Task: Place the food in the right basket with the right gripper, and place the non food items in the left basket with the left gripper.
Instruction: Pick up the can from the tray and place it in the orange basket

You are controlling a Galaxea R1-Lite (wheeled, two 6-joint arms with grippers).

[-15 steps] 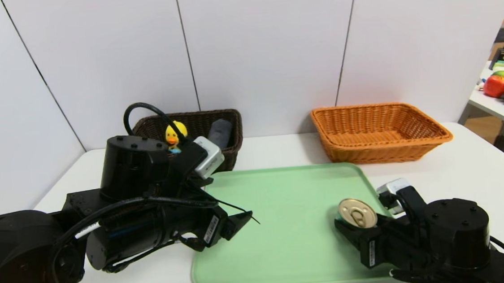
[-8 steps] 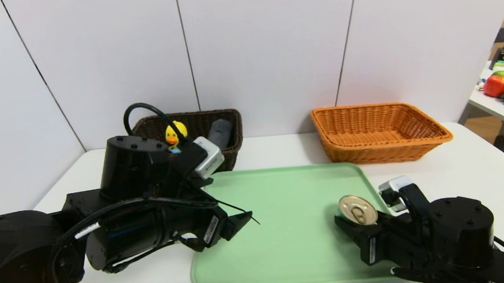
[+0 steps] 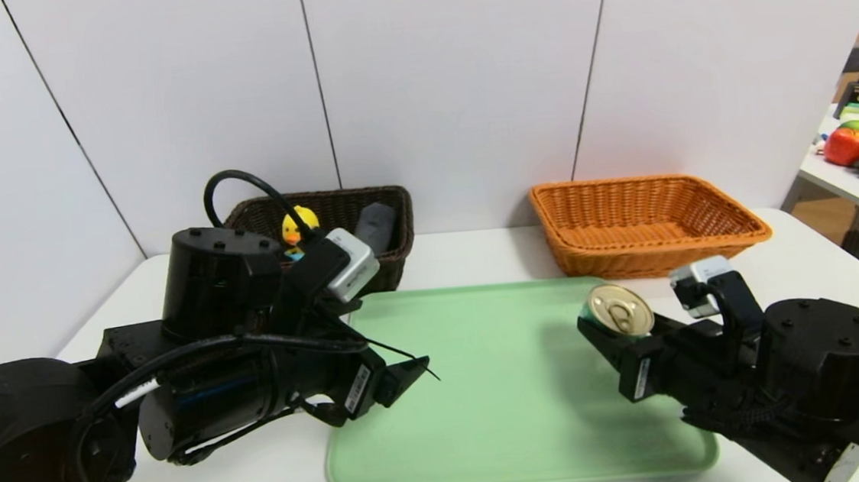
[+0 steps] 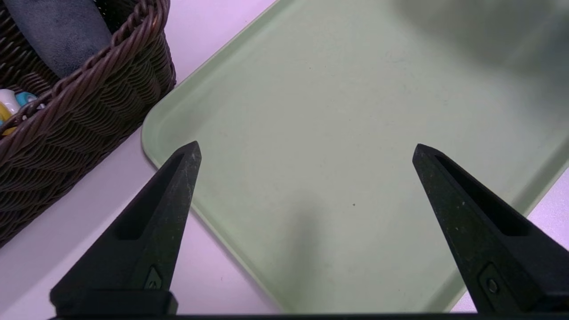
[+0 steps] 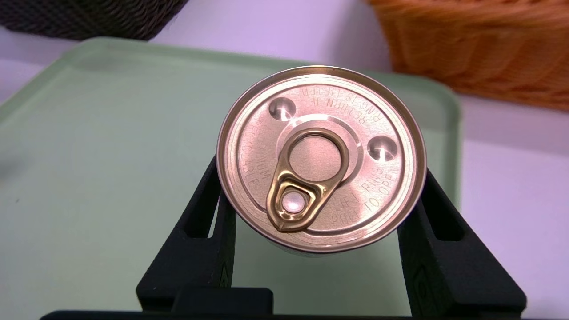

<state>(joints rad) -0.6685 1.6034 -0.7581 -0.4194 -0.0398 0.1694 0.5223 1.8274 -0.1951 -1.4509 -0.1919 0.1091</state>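
My right gripper [image 3: 611,326] is shut on a food can [image 3: 619,309] with a gold pull-ring lid [image 5: 321,158], held in the air above the right part of the green tray [image 3: 490,420]. The orange right basket [image 3: 647,224] stands behind it at the back right, with nothing in it. The dark brown left basket [image 3: 393,263] at the back left holds a yellow duck toy [image 3: 298,224] and a grey object [image 3: 376,226]. My left gripper [image 4: 306,149] hangs open and empty over the tray's left edge [image 4: 173,120], near the brown basket [image 4: 89,111].
White wall panels close off the back and left of the white table [image 3: 801,281]. A second table [image 3: 854,177] with toys stands at the far right.
My right gripper has lifted the can off the tray and carried it up and back toward the orange basket. The left arm has barely shifted.
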